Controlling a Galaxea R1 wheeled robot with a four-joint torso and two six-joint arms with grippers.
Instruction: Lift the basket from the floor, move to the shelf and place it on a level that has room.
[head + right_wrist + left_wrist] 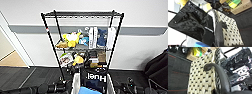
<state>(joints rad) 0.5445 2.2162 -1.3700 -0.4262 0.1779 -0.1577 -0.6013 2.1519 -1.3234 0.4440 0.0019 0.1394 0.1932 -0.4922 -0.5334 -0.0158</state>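
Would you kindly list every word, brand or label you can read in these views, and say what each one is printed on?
"Huel": white letters on the black pouch in the basket, read from the head view.
White lettering on the same pouch in the left wrist view: cut off, not readable.
Small white line of print on the pouch in the right wrist view: too blurred.
Books and boxes on the shelf: too small.

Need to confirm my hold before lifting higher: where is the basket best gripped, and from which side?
Grip the basket by its woven rim, one side wall in each gripper, coming in from the left and right sides together. It is nearly as wide as the shelf, and the Huel pouch stands tall inside, so a side hold should keep it level.
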